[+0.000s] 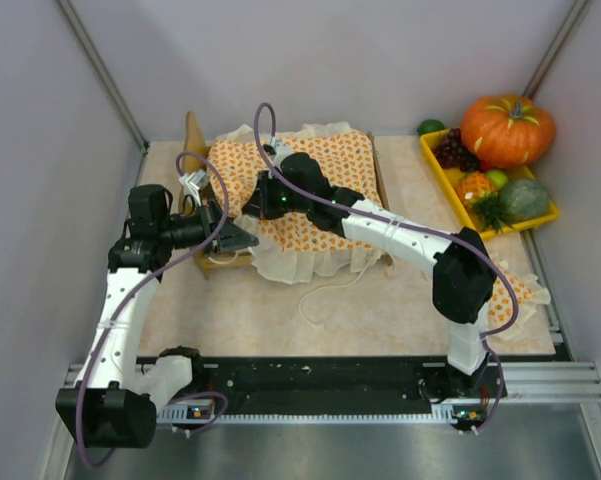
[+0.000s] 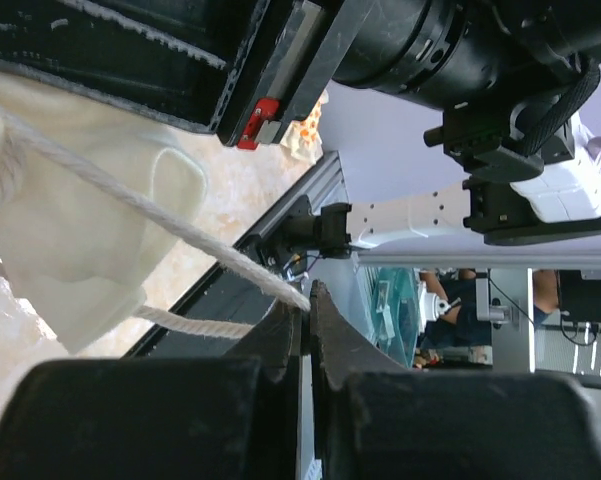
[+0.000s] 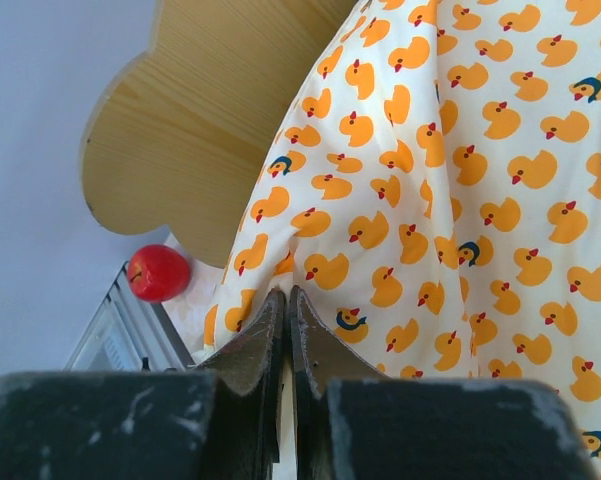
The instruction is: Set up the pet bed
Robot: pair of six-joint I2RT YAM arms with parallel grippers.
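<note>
Your left gripper (image 2: 306, 300) pinches the white cord (image 2: 130, 205) by the near-left corner of the pet bed (image 3: 180, 120), while your right gripper (image 3: 285, 298) clamps the left edge of the bedspread (image 3: 460, 150).

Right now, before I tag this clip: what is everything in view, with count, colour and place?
pet bed: one, light wood, far left of the table, rounded headboard upright
bedspread: one, white with orange ducks, draped over the bed
cord: one, white, trailing on the table in front of the bed
pillow: one, orange-dotted, right edge, partly behind the right arm
tray: one, yellow, far right corner
pumpkin: one, orange, at the tray's far end
grapes: one bunch, dark, in the tray
green gourd: one, in the tray; smaller pieces nearby too small to name
apple: one, red, beside the headboard
table: one, beige
left gripper: shut on the cord
right gripper: shut on the bedspread
</note>
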